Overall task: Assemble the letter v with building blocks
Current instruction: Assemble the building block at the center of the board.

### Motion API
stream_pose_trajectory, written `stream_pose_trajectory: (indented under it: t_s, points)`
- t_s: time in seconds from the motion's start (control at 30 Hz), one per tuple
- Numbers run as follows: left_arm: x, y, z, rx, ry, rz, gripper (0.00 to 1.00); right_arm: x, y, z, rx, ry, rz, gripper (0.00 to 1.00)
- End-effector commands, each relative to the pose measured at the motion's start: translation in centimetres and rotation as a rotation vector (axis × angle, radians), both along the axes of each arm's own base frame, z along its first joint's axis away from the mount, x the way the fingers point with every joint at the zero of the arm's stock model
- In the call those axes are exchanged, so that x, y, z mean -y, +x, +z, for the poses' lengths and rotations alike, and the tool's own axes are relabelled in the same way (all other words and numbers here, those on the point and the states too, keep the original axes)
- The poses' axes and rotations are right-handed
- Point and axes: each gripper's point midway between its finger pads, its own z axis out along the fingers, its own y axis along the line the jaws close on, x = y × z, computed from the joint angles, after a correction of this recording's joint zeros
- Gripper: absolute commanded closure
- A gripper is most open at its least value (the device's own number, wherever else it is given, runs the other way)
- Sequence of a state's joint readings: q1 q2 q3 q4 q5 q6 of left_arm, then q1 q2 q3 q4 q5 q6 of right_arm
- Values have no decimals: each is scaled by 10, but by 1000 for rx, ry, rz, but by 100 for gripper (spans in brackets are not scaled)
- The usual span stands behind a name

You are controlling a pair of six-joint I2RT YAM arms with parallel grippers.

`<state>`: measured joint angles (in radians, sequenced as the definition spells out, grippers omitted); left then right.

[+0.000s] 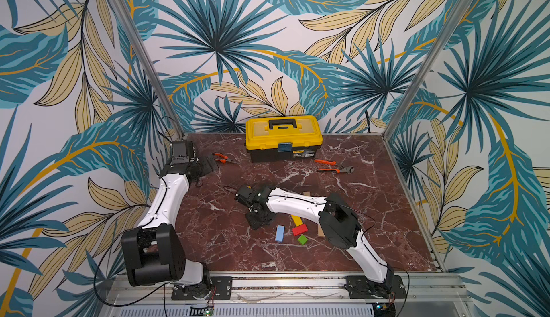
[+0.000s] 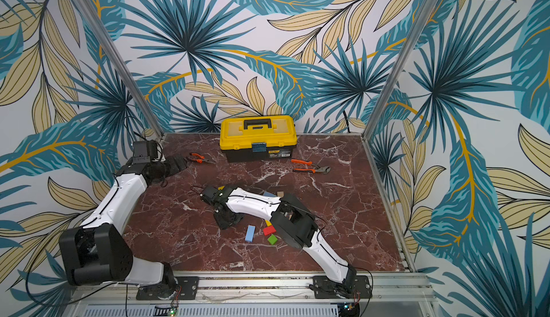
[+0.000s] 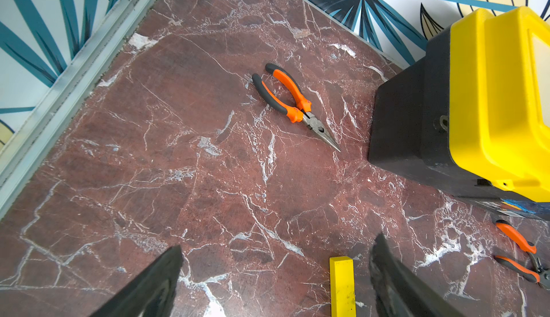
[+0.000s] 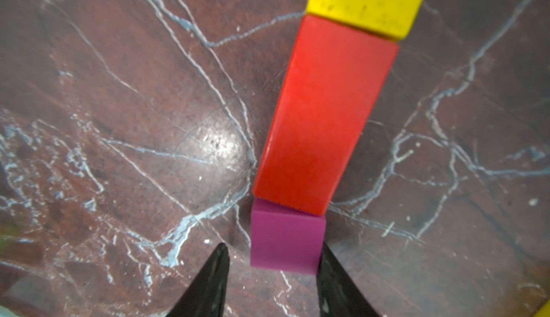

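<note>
My right hand: unclenched, astride the magenta cube, gap on one side | cube: on worktop, touching red block, which touches yellow bar; likely the V's tip | my left hand: released, empty, parked left of frame.

In both top views the whole counter was seen from above its front edge; wrist views were taken close.
</note>
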<state>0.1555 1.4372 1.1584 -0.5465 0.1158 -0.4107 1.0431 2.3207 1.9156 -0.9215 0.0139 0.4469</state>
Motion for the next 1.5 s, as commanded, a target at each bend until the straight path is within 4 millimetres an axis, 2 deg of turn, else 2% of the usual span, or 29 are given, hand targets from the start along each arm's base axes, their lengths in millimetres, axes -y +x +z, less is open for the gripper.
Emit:
stream_pose_trajectory:
  t_s: [0.0,0.2,0.5,0.87,1.0,1.2,1.37,1.47]
  points:
    - [-3,-3,10,33,17,1,1,3,-3,-6,-13,-38,6,55]
    - [-2,-3,9,32,15,-1,1,7,0,-7,2,-62,-13,58]
    - [-2,-3,9,33,13,-2,1,7,6,-7,18,-74,-36,68]
    - [-2,-2,10,34,13,-1,1,6,6,-8,19,-77,-45,69]
    - [-2,-3,10,34,13,0,1,6,7,-3,24,-66,-48,59]
    - [-1,-4,20,60,12,-3,0,3,7,18,56,-8,-44,44]
    - [3,-1,26,75,-11,-15,1,9,6,44,114,38,-49,38]
    - [7,1,22,66,-28,-30,0,17,-3,58,116,79,-39,36]
